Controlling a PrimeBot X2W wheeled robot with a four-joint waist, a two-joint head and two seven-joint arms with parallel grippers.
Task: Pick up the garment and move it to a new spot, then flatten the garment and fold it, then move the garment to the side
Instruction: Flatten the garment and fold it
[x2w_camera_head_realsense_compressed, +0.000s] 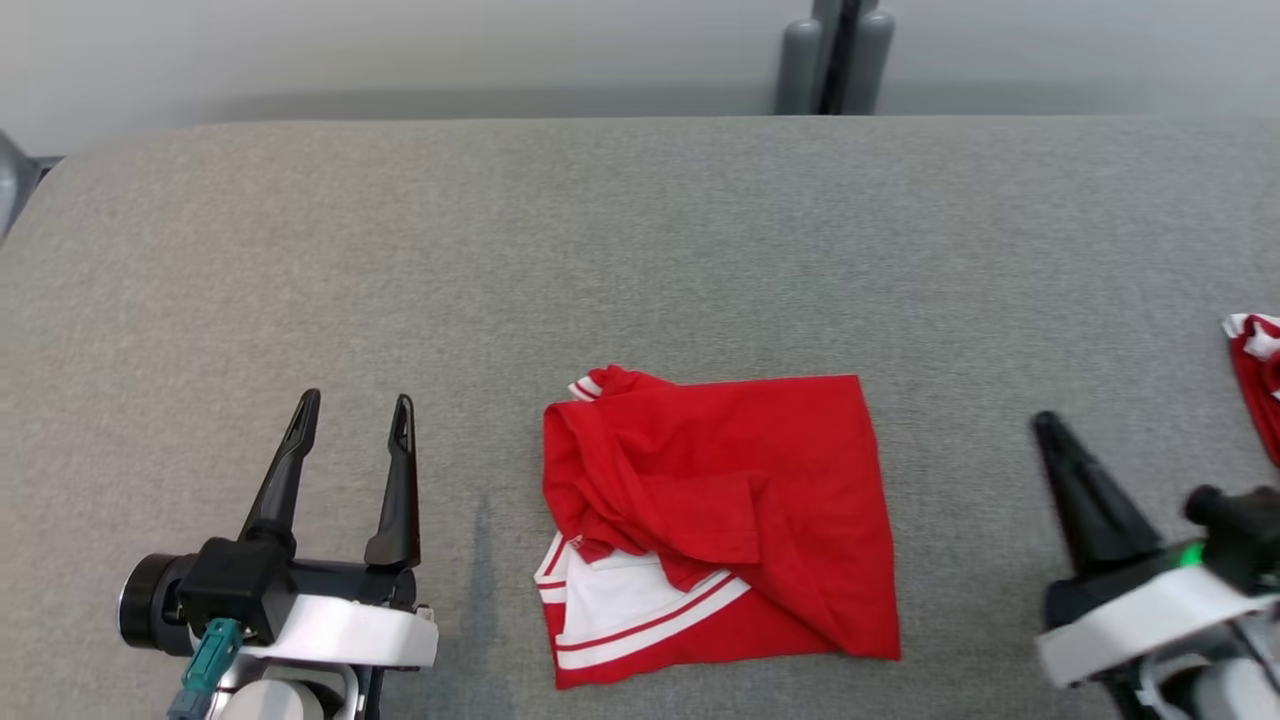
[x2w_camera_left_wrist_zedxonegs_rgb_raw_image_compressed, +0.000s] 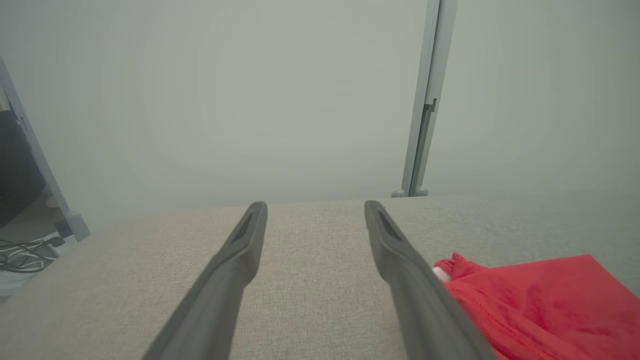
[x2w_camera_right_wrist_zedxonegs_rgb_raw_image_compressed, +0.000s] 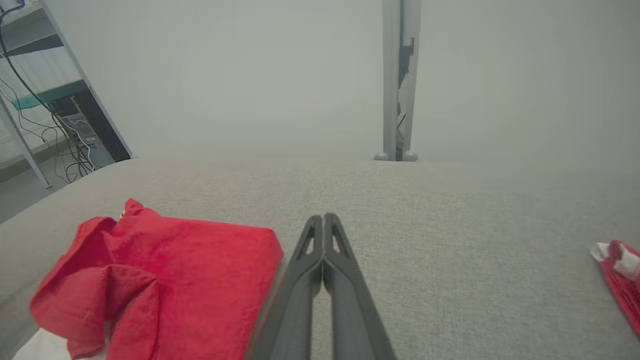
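Observation:
A red garment (x2w_camera_head_realsense_compressed: 715, 515) with white stripes lies folded into a rough square on the grey padded table (x2w_camera_head_realsense_compressed: 640, 250), near the front middle. Its left side is rumpled, and a white striped panel shows at its lower left. My left gripper (x2w_camera_head_realsense_compressed: 355, 408) stands open to the garment's left, apart from it, with nothing between its fingers. In the left wrist view the garment (x2w_camera_left_wrist_zedxonegs_rgb_raw_image_compressed: 540, 300) lies just right of the left gripper (x2w_camera_left_wrist_zedxonegs_rgb_raw_image_compressed: 316, 207). My right gripper (x2w_camera_head_realsense_compressed: 1045, 425) is shut and empty, off to the garment's right. The right wrist view has the right gripper (x2w_camera_right_wrist_zedxonegs_rgb_raw_image_compressed: 323, 220) beside the garment (x2w_camera_right_wrist_zedxonegs_rgb_raw_image_compressed: 165, 280).
A second red and white cloth (x2w_camera_head_realsense_compressed: 1258, 375) lies at the table's right edge, also seen as a cloth (x2w_camera_right_wrist_zedxonegs_rgb_raw_image_compressed: 620, 280) at the right of the right wrist view. A grey post (x2w_camera_head_realsense_compressed: 835, 55) stands behind the table's far edge. Shelving and cables (x2w_camera_right_wrist_zedxonegs_rgb_raw_image_compressed: 55, 120) stand beyond the left end.

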